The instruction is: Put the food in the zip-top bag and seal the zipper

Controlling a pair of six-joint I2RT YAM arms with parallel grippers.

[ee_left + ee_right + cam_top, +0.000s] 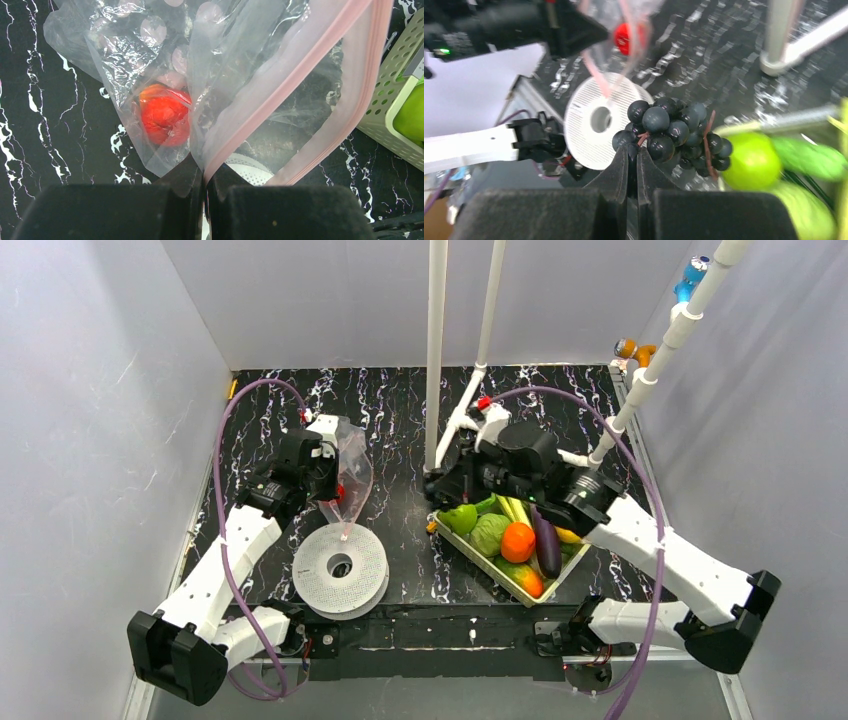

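Note:
The clear zip-top bag [352,470] hangs above the table, its mouth open, and my left gripper [204,170] is shut on its edge at the pinkish zipper [300,65]. Inside the bag lies a red piece [164,115]. My right gripper [633,152] is shut on the dark grapes [674,132] and holds the bunch just off the left end of the pale green tray [480,562]. In the tray lie a green apple [460,517], a cabbage [490,535], an orange [517,542] and a purple eggplant [546,545].
A white round spool [340,568] lies flat below the bag, near the table's front edge. Two white poles [436,360] rise from the middle of the table just behind the right gripper [440,485]. Grey walls stand on three sides.

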